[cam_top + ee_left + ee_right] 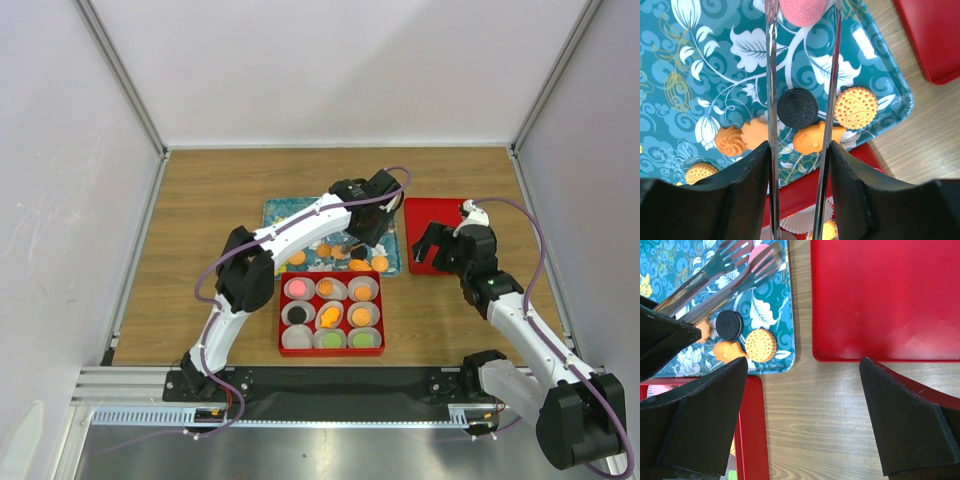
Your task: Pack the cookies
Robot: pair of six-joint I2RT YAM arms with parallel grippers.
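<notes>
- Red box (pixel 282 300) lies nearest the arm bases, with nine white paper cups (pixel 296 338). Cookies already sit in most cups: one pink (pixel 297 288), one black (pixel 296 314), two green (pixel 329 340), the rest orange.
- Right gripper (pixel 804 365): fingers spread fully, nothing between them. It hangs over bare table (pixel 810 415) at the near edge of the red lid (pixel 880 295) (lid lies flat, right of the tray).
- Teal tray (pixel 700 75) lies just behind the box. Loose cookies on its near right part: black cookie (pixel 798 108), round orange cookie (pixel 856 106) beside it, fish-shaped orange cookie (pixel 815 137) just nearer, more orange ones to the left.
- Left gripper (pixel 799 150): fingers half closed, clamped on metal tongs (pixel 771 75) that reach away over the tray.
- Pink cookie (pixel 802 10) sits between the tong tips at the far end (cannot tell whether pinched or lifted off the tray).
</notes>
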